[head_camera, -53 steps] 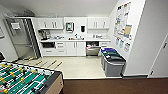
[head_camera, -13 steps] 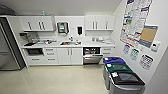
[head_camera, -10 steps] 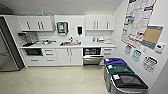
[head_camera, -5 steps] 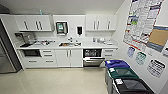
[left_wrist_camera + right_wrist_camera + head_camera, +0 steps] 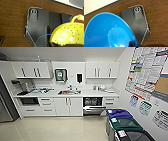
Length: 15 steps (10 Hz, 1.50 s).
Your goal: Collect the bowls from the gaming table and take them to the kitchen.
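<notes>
- Kitchen ahead on my head camera: white wall and base cabinets with dark handles, a white counter running across, a sink near its middle.
- Under the counter, to the right of the sink, I see the black dishwasher; its door is tilted well open.
- A dark built-in oven sits under the counter's left end, and a steel fridge stands at the far left edge.
- On the right wall hang posters; below them stand three bins in a row, with blue, green and dark lids.
- On my left wrist camera a yellow-green bowl with small holes and a loop handle shows large at the gripper; I cannot tell from this whether the left claw is clenched on it or released.
- On my right wrist camera a blue bowl shows large, tilted, its hollow facing the camera; the right claw's state I cannot tell either.
- Behind both bowls I see the dark robot plate and a brown wood-grain surface.
- Pale floor stretches between me and the cabinets.
</notes>
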Motion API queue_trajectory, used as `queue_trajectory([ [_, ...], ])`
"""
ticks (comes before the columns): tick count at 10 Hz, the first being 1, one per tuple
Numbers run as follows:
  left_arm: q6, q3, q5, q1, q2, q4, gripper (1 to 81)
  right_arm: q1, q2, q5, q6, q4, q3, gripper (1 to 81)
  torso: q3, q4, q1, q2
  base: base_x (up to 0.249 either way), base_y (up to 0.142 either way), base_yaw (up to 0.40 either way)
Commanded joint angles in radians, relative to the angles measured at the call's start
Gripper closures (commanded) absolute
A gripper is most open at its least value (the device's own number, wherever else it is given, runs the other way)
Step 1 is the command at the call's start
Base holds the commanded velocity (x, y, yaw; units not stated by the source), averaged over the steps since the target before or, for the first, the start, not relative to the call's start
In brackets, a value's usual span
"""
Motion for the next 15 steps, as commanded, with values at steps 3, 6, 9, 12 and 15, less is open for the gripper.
queue_trajectory([
  [3,-0.002,0.000,0.034,-0.043,-0.019,0.011,81.1,0.045,-0.017,-0.044,-0.003,-0.013,0.003,81.1,0.000,0.000,0.001,0.000,0.167,0.000,0.000],
  [6,-0.002,0.000,0.034,-0.043,-0.018,0.011,81.1,0.044,-0.017,-0.044,-0.003,-0.015,0.001,81.1,0.000,0.000,0.000,0.000,0.154,0.000,0.000],
  [9,-0.002,0.000,0.034,-0.043,-0.018,0.011,81.1,0.044,-0.016,-0.044,-0.003,-0.015,0.001,81.1,0.000,0.000,0.001,0.000,0.141,0.000,0.000],
  [12,-0.002,-0.002,0.034,-0.043,-0.018,0.011,81.1,0.045,-0.016,-0.044,-0.003,-0.015,0.001,81.1,0.000,0.000,0.001,0.000,0.137,0.000,0.000],
  [15,-0.002,0.000,0.034,-0.043,-0.018,0.011,81.1,0.045,-0.014,-0.045,-0.003,-0.016,0.000,81.1,0.000,0.000,0.001,0.000,0.121,0.000,0.000],
])
